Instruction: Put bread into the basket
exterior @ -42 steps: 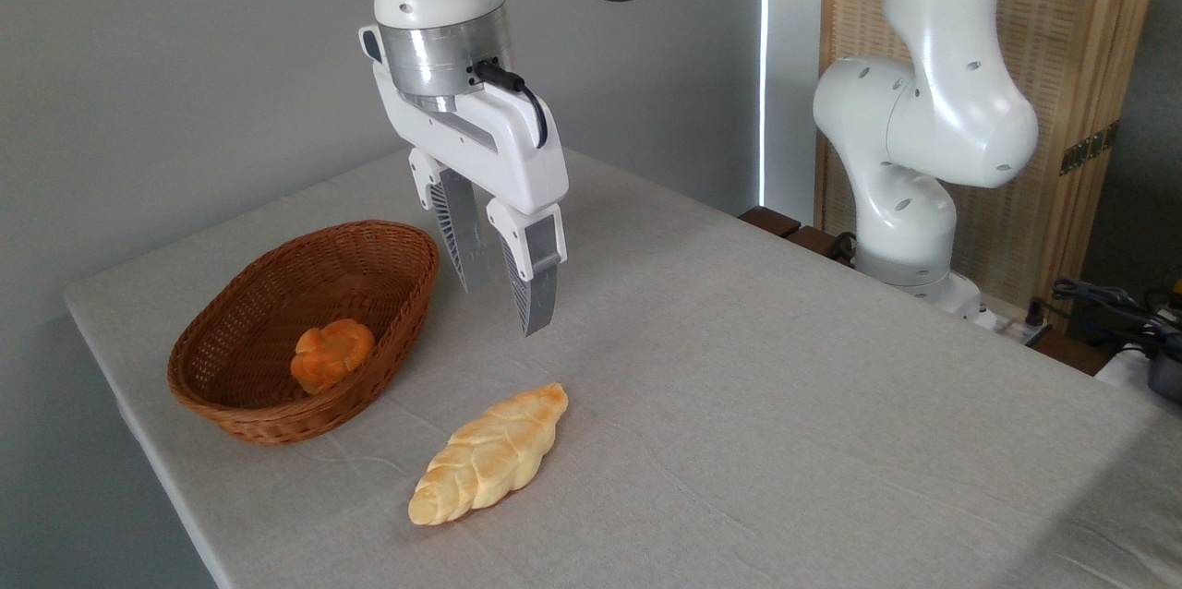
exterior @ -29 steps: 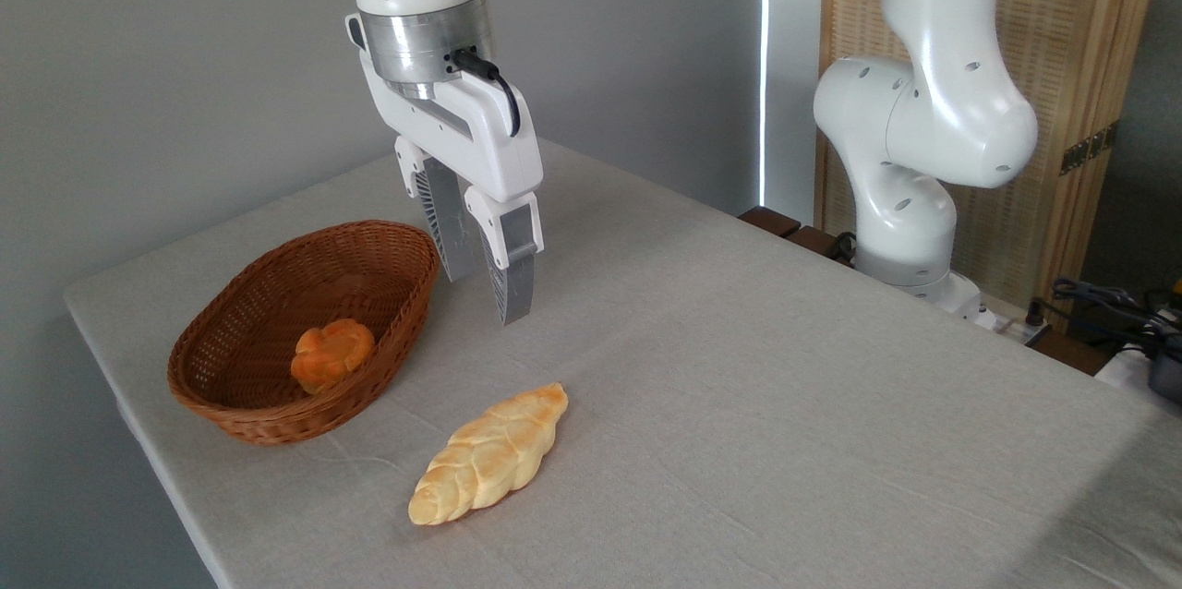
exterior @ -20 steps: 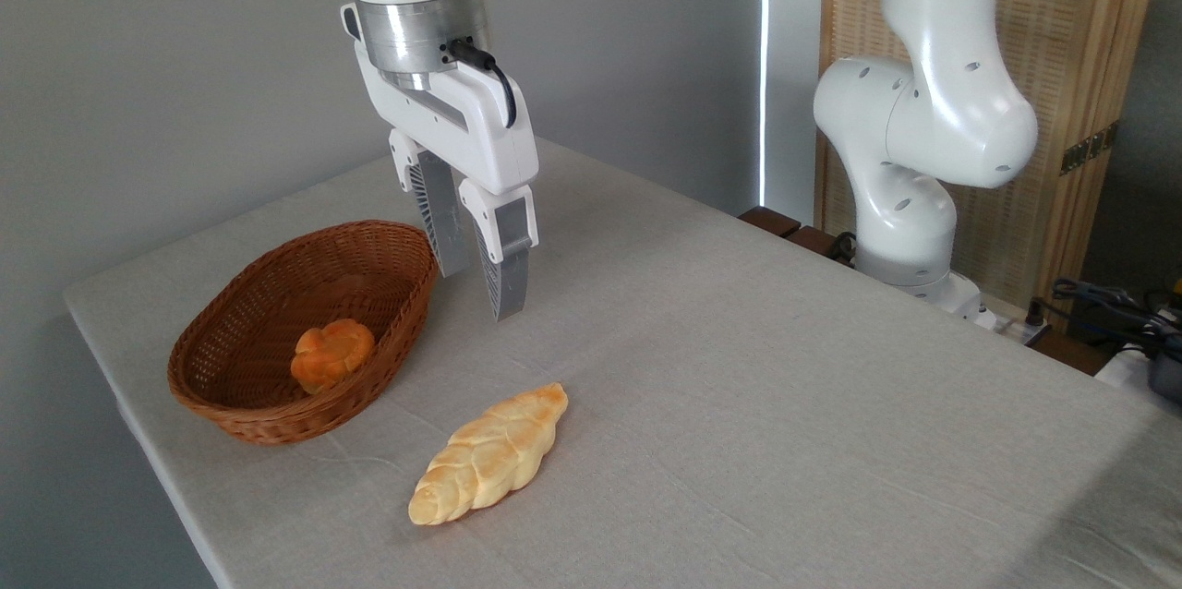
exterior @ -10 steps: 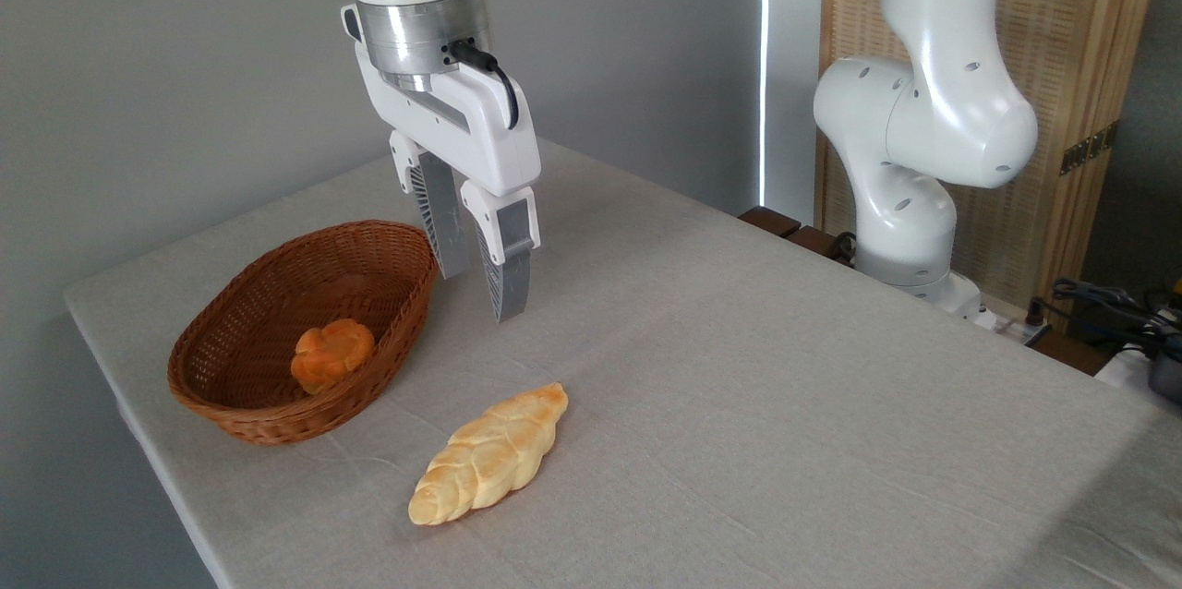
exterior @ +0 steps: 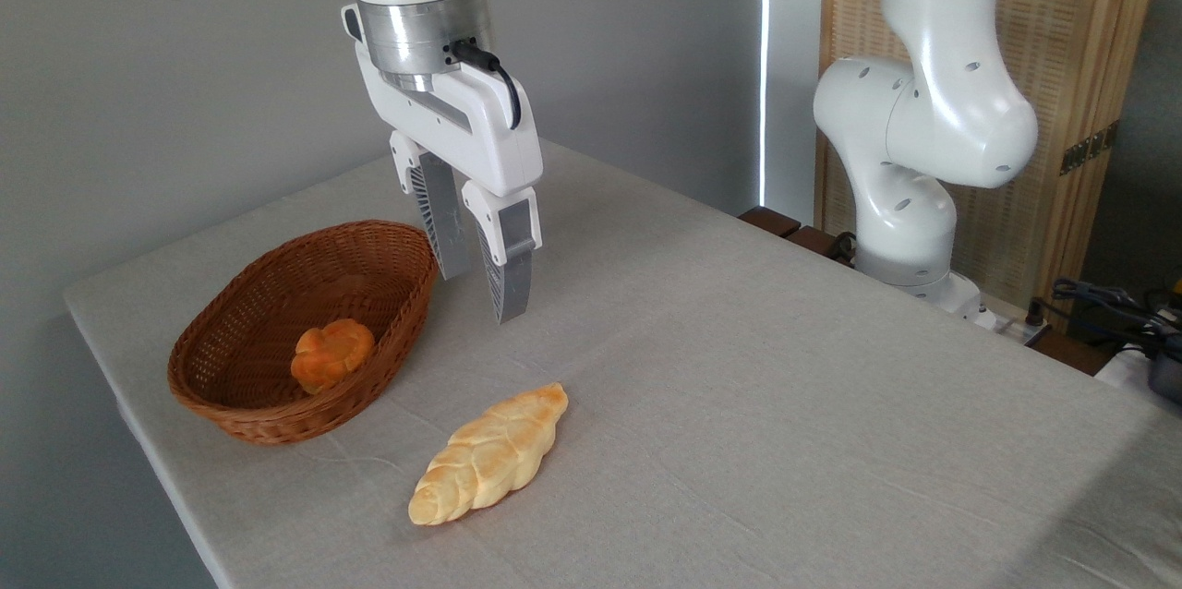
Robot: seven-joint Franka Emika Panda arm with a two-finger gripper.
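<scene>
Task not yet begun in effect: the bread (exterior: 488,455) lies on the table (exterior: 785,386), just outside the basket (exterior: 392,307), which holds only an orange bun (exterior: 331,353). The gripper (exterior: 482,297), jaws parted and empty, hangs over the table just right of the basket.

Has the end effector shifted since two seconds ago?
Yes. The end effector moved left and up, toward the oval reddish-brown wicker basket, away from the long pale-golden braided loaf.

The bread (exterior: 488,457) was pale gold with a braided top. The basket (exterior: 277,404) was red-brown and woven. The bun (exterior: 331,354) was orange. The worktop (exterior: 739,404) was light grey.
</scene>
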